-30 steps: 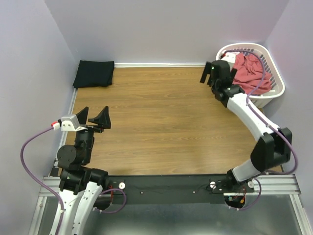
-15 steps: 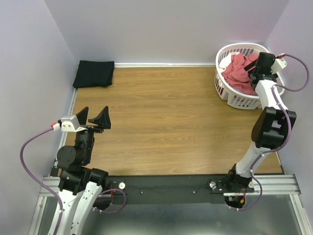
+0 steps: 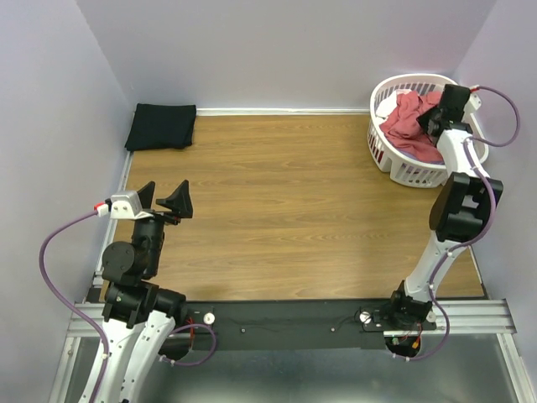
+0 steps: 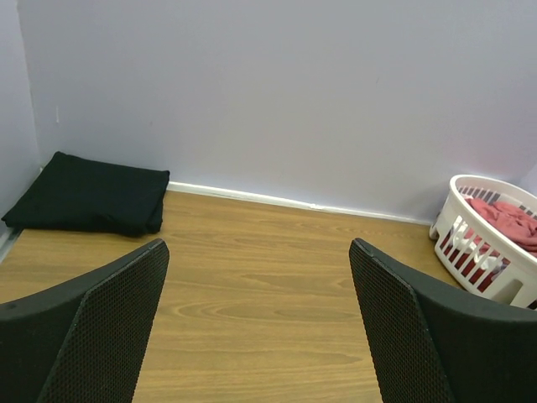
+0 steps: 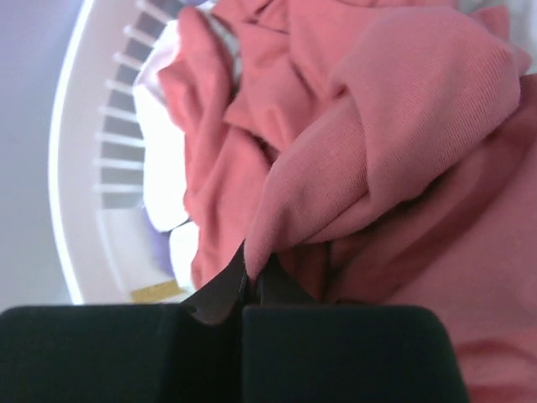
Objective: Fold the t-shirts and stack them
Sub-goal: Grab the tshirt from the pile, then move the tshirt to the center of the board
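Still early by the look of it: one garment folded, another gripped but not yet laid out

The black cloth t-shirt [image 3: 160, 126] lies folded in a neat rectangle across the wooden table [image 3: 294, 210] from the white slatted plastic basket [image 3: 394, 168], well apart from it. The coral-red cloth t-shirt [image 5: 377, 126] lies crumpled inside that basket, not yet spread, folded or stacked. The right gripper [image 5: 250, 275] reaches down into the basket, its arm stretched far out, jaws pinched tight on a fold of the red cloth. The left gripper [image 3: 164, 199] hovers well apart from the basket, facing the back wall, jaws spread wide, holding nothing
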### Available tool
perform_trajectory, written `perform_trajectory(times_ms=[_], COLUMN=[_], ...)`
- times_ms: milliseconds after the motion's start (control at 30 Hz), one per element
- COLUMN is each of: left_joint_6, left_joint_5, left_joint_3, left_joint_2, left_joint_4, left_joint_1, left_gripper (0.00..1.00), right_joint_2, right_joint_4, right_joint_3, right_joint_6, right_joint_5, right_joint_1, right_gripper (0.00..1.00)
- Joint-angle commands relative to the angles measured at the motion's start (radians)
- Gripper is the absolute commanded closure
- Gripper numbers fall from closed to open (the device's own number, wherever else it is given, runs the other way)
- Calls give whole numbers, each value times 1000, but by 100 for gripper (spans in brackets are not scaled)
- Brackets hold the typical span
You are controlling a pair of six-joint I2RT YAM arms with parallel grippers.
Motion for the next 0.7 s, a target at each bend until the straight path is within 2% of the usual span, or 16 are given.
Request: perform_trajectory(times_ms=[0, 133, 267, 367, 500, 600, 667], left_joint_6=[15, 12, 7, 1, -7, -10, -11], left_joint_5=[-18, -12, -35, -46, -56, -62, -67], left_joint_3=[-1, -3, 0, 3, 6, 9, 9], left_joint_2=[3, -5, -10, -10, -7, -5, -3], left_joint_4=[18, 19, 15, 4, -10, -22, -28], left_joint_1=[-4, -2, -4, -2, -2, -4, -4], left_gripper=[4, 5, 5, 5, 6, 6, 6], right_joint_2=[-118, -243, -329, -356, -338, -327, -342], right_joint_4=[8, 10, 10, 10, 19, 34, 53], right_joint_3=[67, 122, 196, 271, 380, 452, 434], right_joint_6=[-98, -199, -270, -261, -225, -202, -183], right_joint_5=[-86, -127, -267, -409, -676, -793, -827], right_joint_1=[31, 105, 194, 287, 418, 513, 551], right_gripper=[99, 99, 100, 100, 100, 99, 99])
